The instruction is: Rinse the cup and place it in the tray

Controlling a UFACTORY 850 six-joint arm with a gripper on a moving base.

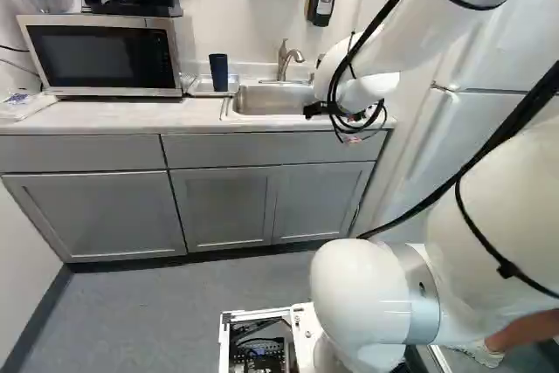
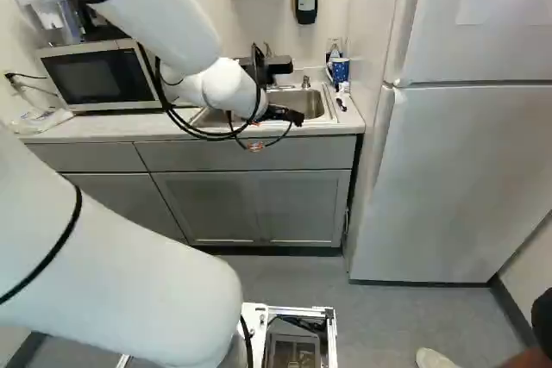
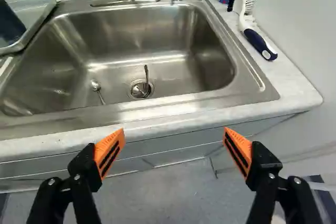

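Countertop edge (image 3: pixel 157 125) lies ahead of the end effector (image 2: pixel 285 115) (2 fingers (image 3: pixel 108 153) wide apart, empty).

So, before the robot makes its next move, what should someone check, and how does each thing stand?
1. Pincer open and empty: ok.
2. Dark blue cup standing in the tray: ok.
3. Cup rinsed: cannot tell.
4. Sink free of loose things: not ok, what looks like a spoon lies inside.
5. No water seen running from the tap: ok.
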